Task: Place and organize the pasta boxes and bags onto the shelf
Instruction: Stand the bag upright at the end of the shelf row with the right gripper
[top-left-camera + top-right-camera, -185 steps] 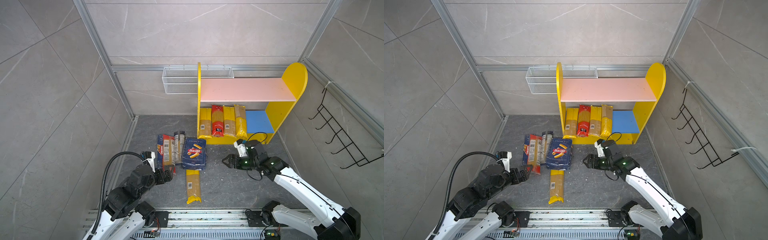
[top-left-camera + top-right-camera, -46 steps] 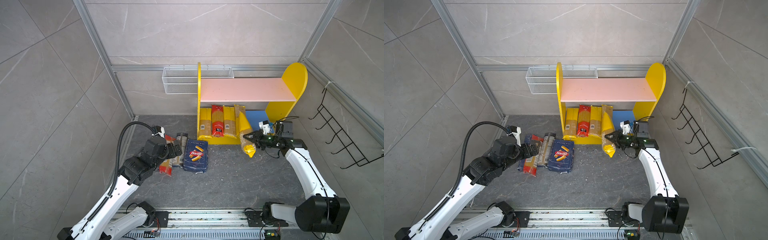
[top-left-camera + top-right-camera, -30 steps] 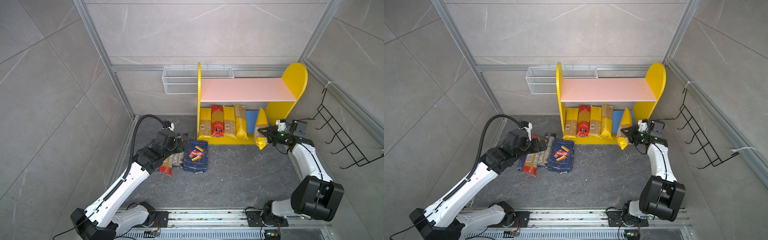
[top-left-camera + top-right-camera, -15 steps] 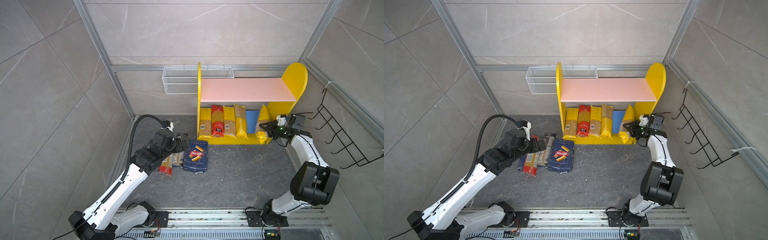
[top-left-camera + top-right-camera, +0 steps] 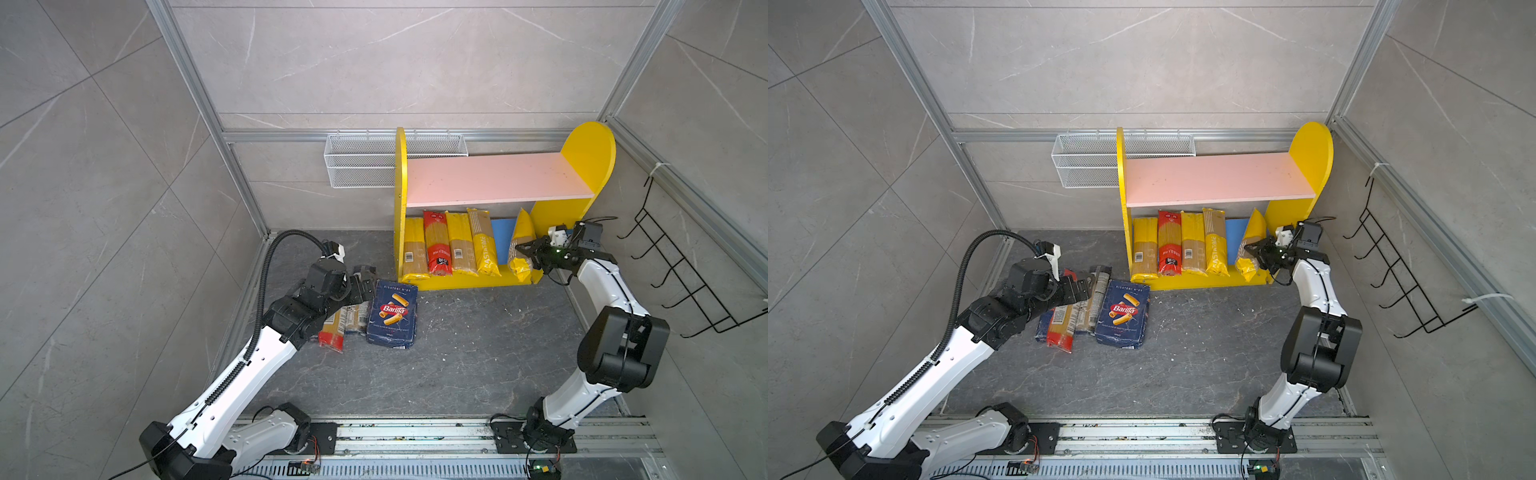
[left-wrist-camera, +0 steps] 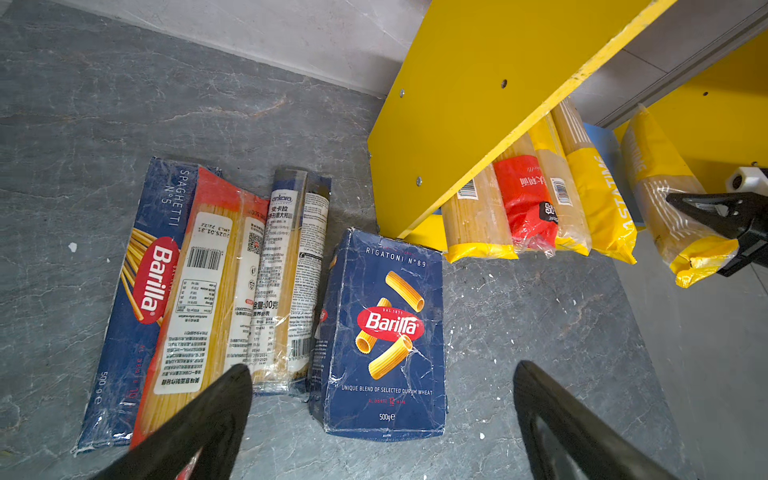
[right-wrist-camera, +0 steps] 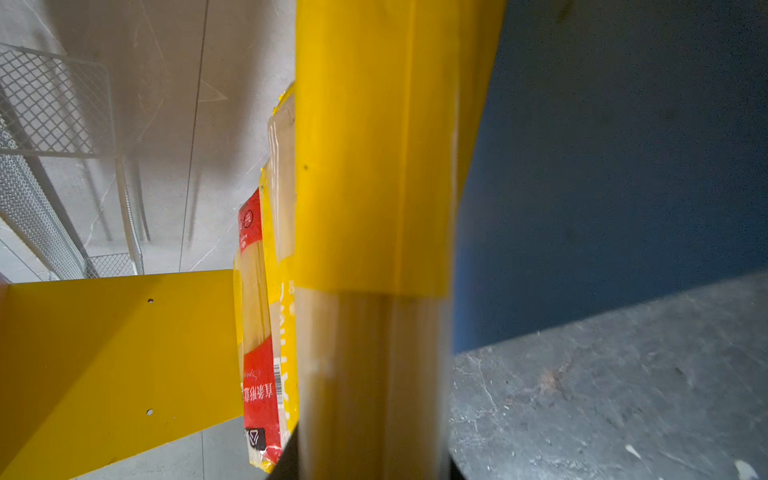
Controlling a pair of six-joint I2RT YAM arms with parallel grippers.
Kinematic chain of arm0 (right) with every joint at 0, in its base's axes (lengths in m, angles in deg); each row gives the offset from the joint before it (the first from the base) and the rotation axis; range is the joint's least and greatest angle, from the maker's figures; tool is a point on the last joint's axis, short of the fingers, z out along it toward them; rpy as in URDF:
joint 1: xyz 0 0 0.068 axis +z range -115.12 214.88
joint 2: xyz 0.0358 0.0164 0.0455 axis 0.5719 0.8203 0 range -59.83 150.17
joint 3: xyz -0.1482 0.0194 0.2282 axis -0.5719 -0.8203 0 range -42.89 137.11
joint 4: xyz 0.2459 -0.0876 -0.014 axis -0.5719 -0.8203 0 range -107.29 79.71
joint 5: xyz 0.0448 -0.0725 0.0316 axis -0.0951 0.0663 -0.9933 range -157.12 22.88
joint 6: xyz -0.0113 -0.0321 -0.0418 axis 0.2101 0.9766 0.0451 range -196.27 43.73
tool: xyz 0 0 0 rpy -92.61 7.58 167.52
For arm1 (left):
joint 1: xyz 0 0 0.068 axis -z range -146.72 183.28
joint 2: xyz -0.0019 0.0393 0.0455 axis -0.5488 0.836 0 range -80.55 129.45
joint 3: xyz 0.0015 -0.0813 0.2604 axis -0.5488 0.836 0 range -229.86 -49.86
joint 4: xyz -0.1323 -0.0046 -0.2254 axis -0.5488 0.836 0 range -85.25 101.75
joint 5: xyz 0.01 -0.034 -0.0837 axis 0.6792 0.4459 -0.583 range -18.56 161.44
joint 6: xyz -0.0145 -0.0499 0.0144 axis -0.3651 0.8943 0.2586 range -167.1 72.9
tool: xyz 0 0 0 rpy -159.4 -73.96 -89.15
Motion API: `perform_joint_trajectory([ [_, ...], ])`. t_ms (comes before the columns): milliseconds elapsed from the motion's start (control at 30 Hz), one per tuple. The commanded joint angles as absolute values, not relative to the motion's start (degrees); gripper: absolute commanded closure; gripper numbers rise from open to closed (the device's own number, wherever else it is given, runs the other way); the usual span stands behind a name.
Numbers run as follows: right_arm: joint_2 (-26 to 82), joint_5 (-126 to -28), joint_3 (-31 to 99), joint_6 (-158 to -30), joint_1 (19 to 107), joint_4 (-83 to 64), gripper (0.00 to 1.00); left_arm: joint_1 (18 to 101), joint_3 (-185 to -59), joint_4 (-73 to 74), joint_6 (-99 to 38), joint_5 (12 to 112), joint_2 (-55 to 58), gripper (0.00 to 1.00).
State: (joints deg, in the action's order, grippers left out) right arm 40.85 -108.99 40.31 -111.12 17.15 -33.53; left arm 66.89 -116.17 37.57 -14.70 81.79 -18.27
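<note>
The shelf (image 5: 498,183) stands at the back, its blue lower board (image 5: 500,241) holding several upright-leaning bags: yellow (image 5: 413,249), red (image 5: 436,245), yellow (image 5: 460,245) and PASTATIME (image 5: 484,245). My right gripper (image 5: 528,254) is shut on another yellow bag (image 5: 521,245) (image 7: 374,187), tilted at the board's right end. My left gripper (image 5: 365,284) (image 6: 382,372) hangs open over the floor pile: the rigatoni box (image 6: 386,328), a dark bag (image 6: 291,270), a red-and-clear bag (image 6: 203,311) and the spaghetti box (image 6: 141,291).
A white wire mesh basket (image 5: 361,166) hangs on the back wall left of the shelf. A black wire hook rack (image 5: 681,266) is on the right wall. A metal rail (image 5: 415,434) runs along the front. Walls close in on three sides.
My right gripper has carried the yellow bag from the floor before the shelf back into the right end of the lower tier. The left arm has moved up and sideways.
</note>
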Motion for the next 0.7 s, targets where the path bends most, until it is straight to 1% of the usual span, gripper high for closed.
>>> perform_joint_trajectory([
  [0, 41.24, -110.59, 44.21, -108.91, 19.41, -27.26, 0.77, 66.32, -115.98, 35.46, -16.10, 81.99, -18.63, 0.00],
  [167, 41.36, -108.03, 44.82, -107.61, 22.63, -28.46, 0.77, 65.98, -115.40, 35.57, -16.18, 82.21, -19.20, 0.00],
  [300, 43.23, -106.85, 47.09, -106.69, 23.15, -30.30, 0.77, 65.63, -115.00, 35.69, -16.46, 82.25, -19.47, 0.00],
  [667, 49.29, -102.09, 58.01, -100.77, 24.42, -38.76, 0.76, 64.57, -113.68, 35.38, -16.70, 82.16, -20.32, 0.00],
])
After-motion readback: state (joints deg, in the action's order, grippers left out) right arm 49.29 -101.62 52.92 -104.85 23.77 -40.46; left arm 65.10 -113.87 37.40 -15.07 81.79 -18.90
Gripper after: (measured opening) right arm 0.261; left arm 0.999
